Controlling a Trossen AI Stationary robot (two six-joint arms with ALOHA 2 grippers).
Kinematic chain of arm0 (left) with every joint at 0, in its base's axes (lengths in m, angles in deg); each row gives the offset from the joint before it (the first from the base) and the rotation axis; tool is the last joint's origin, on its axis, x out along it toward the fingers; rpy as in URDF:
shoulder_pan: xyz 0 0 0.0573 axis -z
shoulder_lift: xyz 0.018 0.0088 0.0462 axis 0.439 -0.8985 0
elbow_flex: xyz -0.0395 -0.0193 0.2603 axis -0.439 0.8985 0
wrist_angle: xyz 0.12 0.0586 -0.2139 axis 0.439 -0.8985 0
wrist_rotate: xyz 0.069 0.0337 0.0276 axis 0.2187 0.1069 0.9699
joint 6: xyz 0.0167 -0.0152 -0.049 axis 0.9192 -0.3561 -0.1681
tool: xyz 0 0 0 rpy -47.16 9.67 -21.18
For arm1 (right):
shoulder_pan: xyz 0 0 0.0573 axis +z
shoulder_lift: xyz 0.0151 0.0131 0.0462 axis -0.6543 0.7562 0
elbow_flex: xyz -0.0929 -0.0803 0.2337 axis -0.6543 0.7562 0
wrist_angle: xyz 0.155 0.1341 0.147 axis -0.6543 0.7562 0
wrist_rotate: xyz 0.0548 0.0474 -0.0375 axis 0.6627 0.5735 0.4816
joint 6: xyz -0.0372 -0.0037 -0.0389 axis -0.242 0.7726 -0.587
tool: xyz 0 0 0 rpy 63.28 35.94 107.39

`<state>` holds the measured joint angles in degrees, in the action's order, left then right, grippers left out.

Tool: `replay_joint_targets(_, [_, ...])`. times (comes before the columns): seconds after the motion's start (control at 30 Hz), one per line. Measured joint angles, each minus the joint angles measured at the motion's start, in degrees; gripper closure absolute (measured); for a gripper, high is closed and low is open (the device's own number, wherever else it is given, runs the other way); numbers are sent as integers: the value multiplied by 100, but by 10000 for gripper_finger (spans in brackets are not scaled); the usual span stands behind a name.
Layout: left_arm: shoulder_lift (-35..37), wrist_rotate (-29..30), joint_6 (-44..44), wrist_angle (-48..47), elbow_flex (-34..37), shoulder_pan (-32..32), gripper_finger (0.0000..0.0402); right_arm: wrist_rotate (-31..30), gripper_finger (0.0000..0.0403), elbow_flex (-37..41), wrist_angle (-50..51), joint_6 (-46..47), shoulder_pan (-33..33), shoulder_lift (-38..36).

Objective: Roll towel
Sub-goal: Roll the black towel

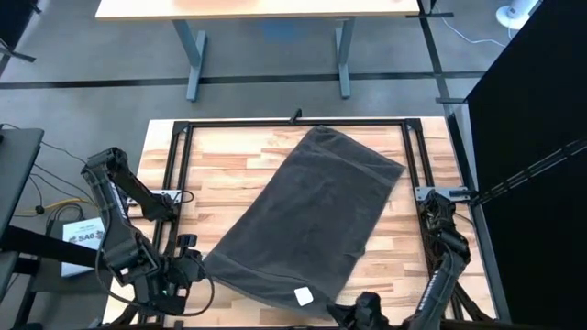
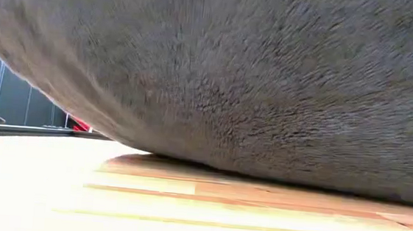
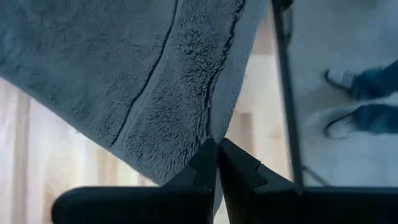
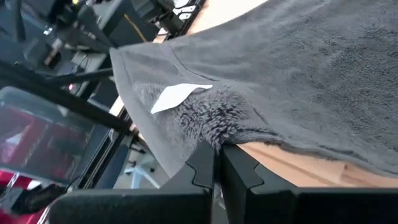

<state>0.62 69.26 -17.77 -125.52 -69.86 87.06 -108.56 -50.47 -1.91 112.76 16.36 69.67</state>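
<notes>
The dark grey towel (image 1: 312, 215) is held slantwise over the wooden table, one short end at the far edge and the other lifted near the front edge. Its white tag (image 1: 304, 295) lies by the near short end and also shows in the right wrist view (image 4: 180, 94). My left gripper (image 1: 197, 266) is shut on the towel's near-left corner. My right gripper (image 1: 347, 312) is shut on the near-right corner, close to the tag. In the low view the towel (image 2: 254, 75) fills most of the picture. My left gripper pinches the towel's near-left corner (image 3: 208, 132) between its two shut fingers, right at the hemmed edge. The rest of the towel slopes down from the fingers towards the table. My right gripper pinches the hemmed edge at the near-right corner (image 4: 208, 134) between its two shut fingers, just below the tag. The cloth there stands well above the wood, and the rest slopes down towards the table.
A black metal frame (image 1: 293, 122) runs round the tabletop's far and side edges. Bare wood (image 1: 220, 174) lies to the left of the towel and to its right (image 1: 399, 238). A person's shoes (image 3: 345, 102) stand on the floor beyond the table's edge.
</notes>
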Motion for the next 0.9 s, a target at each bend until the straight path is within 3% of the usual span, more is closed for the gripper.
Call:
replay_joint_targets(0.33, [-4,154,13,1072,-169,51,401,-160,402,2,-1212,-845,483,23])
replay_joint_targets(0.53, [-160,283,333,2030,-169,-89,401,-153,402,2,-1335,-716,807,26])
replay_joint_targets(0.7, [-583,-135,653,2799,-174,-292,401,-149,402,2,-1463,-707,998,29])
replay_joint_targets(0.9, [-1350,-506,1011,2794,-720,-495,401,-145,402,2,-1645,-707,1155,43])
